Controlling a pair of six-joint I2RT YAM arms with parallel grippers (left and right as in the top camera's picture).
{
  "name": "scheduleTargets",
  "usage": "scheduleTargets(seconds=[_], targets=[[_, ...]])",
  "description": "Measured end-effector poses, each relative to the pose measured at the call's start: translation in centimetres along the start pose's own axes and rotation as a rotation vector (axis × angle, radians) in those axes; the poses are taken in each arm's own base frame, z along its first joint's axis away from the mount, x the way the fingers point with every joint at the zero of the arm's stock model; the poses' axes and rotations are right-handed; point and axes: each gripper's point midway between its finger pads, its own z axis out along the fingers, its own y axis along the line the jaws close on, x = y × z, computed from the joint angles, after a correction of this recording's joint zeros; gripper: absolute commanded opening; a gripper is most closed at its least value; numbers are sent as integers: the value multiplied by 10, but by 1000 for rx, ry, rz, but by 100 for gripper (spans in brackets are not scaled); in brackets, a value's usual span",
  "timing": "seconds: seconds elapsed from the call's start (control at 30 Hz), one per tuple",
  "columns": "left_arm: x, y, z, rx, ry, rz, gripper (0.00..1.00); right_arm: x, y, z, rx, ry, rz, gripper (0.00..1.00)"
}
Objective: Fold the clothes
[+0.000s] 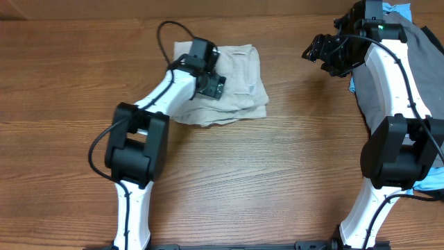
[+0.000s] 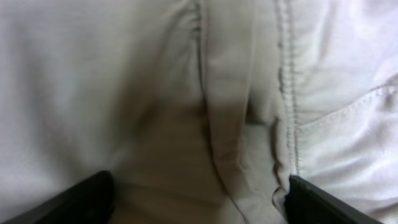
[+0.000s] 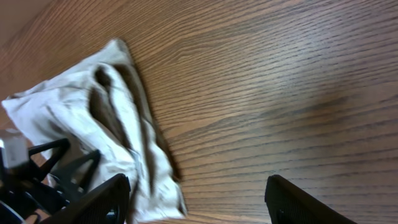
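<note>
left gripper jaws apart, down on beige shorts, far left-centre of table | left wrist only: seam stitching, pocket edge | right gripper jaws apart over bare wood | overhead only: dark grey garment, light blue garment, far right

- Left arm hides part of the shorts.
- Grey garment: cut by the right edge, partly behind the right arm.
- Blue garment: mostly covered.
- Left hand: only fingertips show, at the bottom edge.
</note>
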Motion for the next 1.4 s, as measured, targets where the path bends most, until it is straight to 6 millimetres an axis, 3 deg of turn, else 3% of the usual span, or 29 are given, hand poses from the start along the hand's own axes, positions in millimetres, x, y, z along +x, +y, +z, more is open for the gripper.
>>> scheduleTargets(seconds=[0.07, 0.3, 0.43, 0.53, 0.73, 0.9, 1.2, 1.3, 1.4], targets=[[4, 33, -1, -29, 7, -125, 100, 0, 0, 0, 0, -1, -1, 74], [30, 198, -18, -157, -36, -745, 100, -1, 0, 0, 0, -2, -1, 75], [44, 250, -30, -166, -84, -1045, 100, 0, 0, 0, 1, 1, 0, 75], [47, 277, -36, -161, -142, -1226, 100, 1, 0, 0, 2, 4, 2, 75], [41, 314, -43, -129, -281, -1403, 100, 2, 0, 0, 2, 8, 2, 75], [36, 332, -43, -132, -353, -1371, 100, 4, 3, 2, 3, 13, -4, 75], [39, 315, -41, -125, -232, -878, 100, 11, 15, 7, 5, 27, -31, 75], [42, 306, -51, -122, -170, -758, 100, 13, 14, 7, 10, 35, -27, 75], [40, 294, -74, -109, -122, -691, 100, 13, 13, 7, 10, 37, -26, 76]])
